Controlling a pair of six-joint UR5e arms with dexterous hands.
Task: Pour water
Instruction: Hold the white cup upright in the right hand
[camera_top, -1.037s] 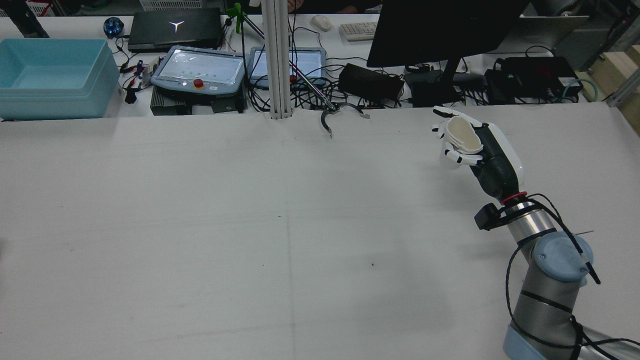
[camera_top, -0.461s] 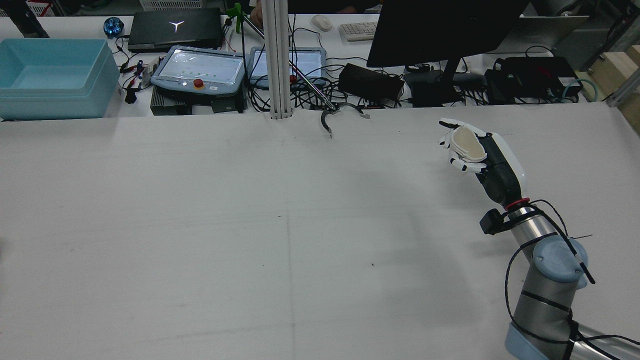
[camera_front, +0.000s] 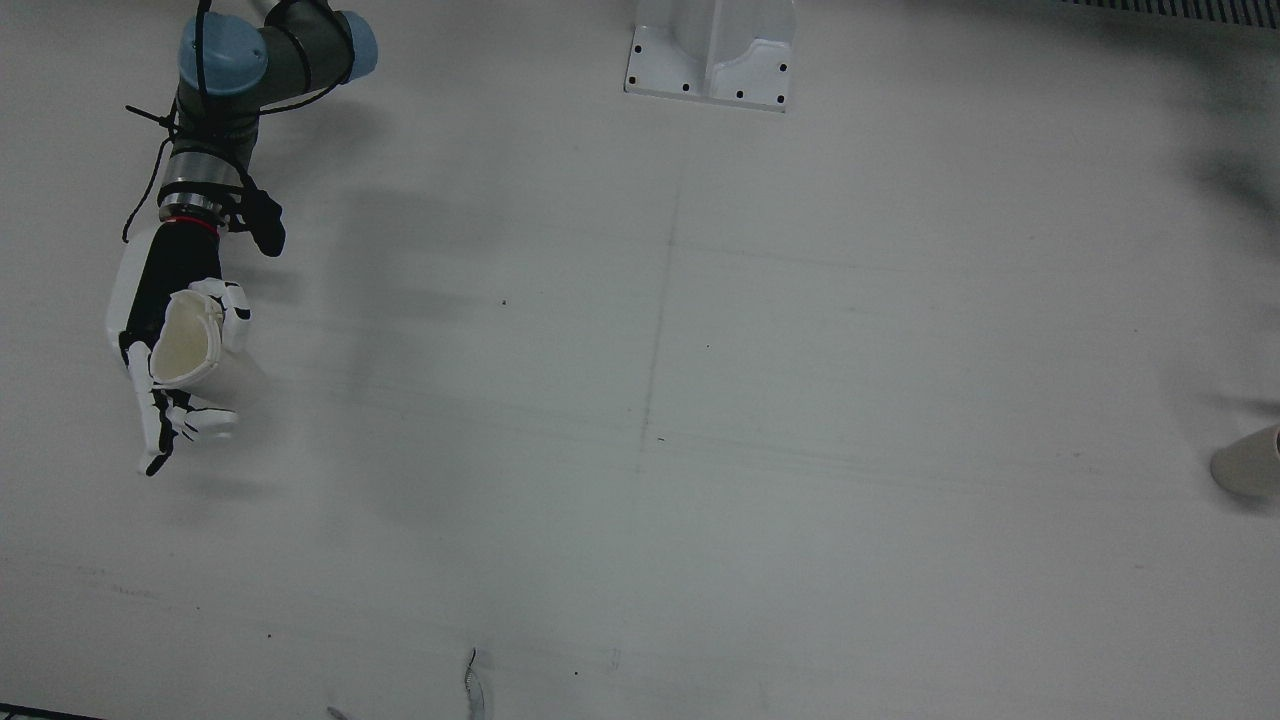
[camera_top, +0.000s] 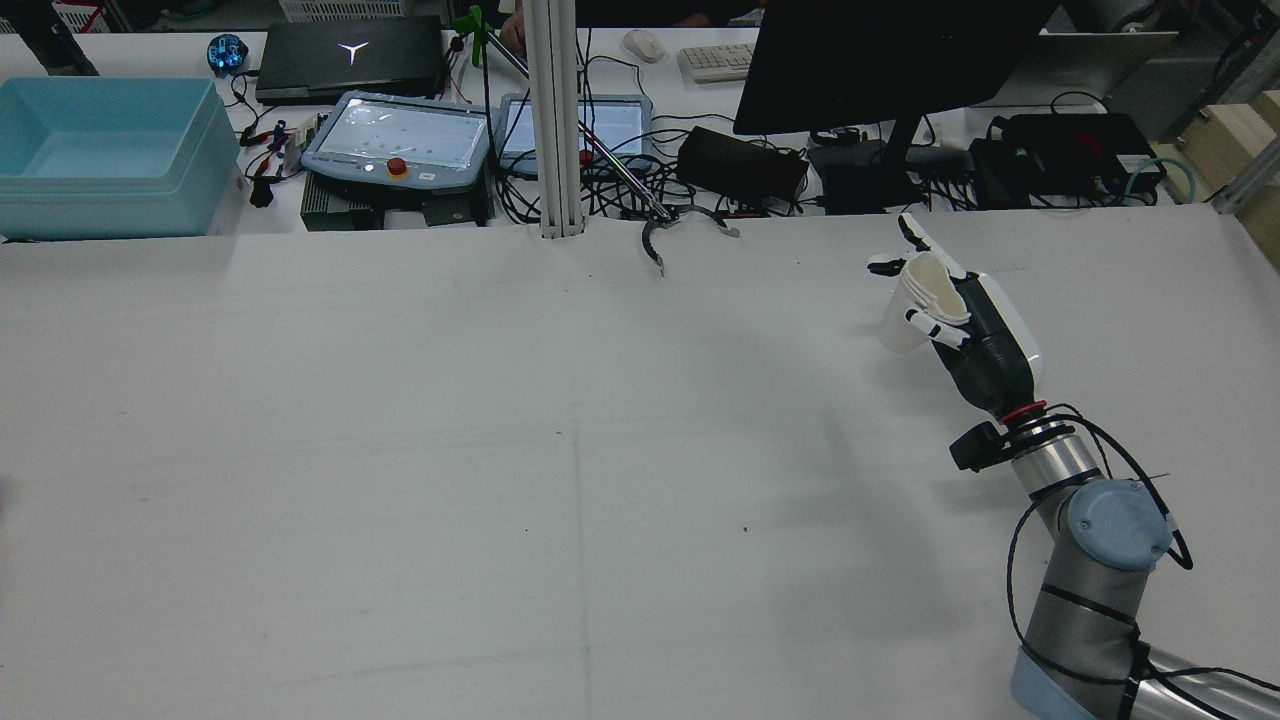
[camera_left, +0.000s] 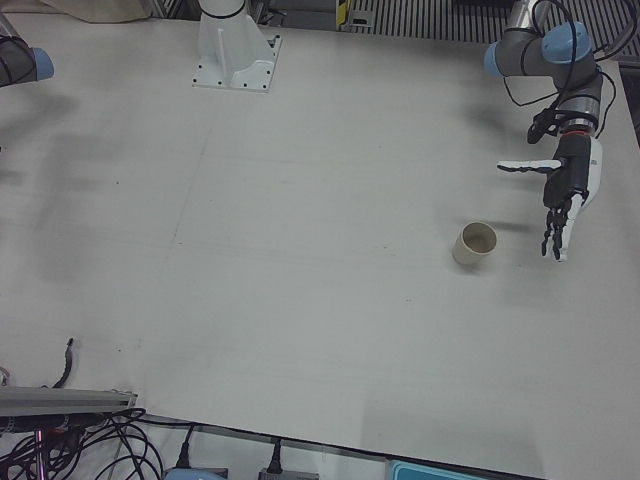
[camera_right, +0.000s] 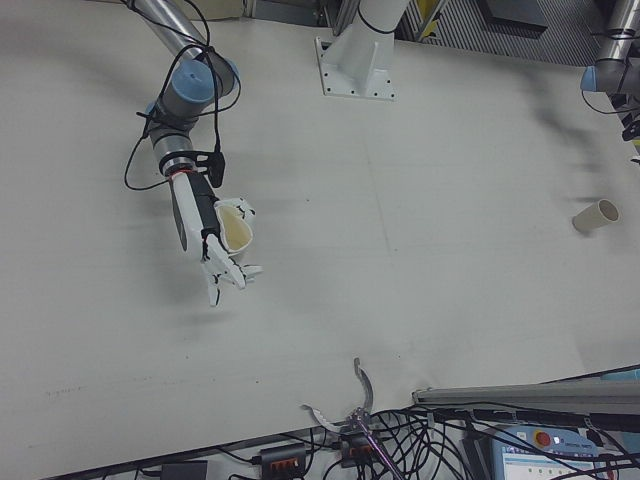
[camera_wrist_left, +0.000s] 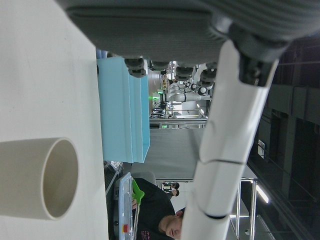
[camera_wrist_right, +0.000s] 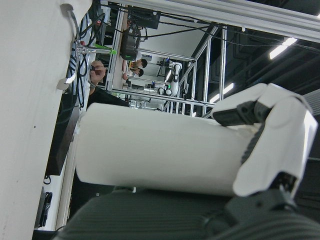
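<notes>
While gripped by the right hand (camera_top: 962, 318), the cylindrical paper cup (camera_top: 915, 300) tilts.

Right hand (camera_front: 170, 365) fingers (camera_front: 200, 422) around a paper cup (camera_front: 188, 345), second cup (camera_front: 1248, 463) on table (camera_front: 700, 420)
</notes>
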